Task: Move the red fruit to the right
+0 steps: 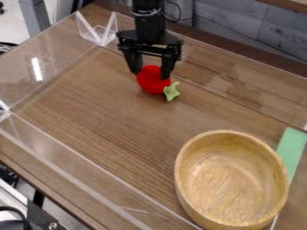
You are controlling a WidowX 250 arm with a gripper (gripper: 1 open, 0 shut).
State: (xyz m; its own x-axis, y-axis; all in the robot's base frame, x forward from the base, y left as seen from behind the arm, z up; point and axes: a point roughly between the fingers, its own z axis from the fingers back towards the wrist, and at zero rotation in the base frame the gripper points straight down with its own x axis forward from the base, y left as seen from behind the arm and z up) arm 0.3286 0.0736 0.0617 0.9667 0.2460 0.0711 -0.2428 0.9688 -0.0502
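The red fruit is a small bright red ball with a pale green leafy piece at its lower right, lying on the wooden table at the upper middle. My gripper hangs straight above it, black, with its two fingers spread open on either side of the fruit's top. The fingertips straddle the fruit with no visible gap on either side, and nothing is held.
A large wooden bowl stands at the lower right. A green strip lies just right of it. Clear acrylic walls fence the table along the left and front sides.
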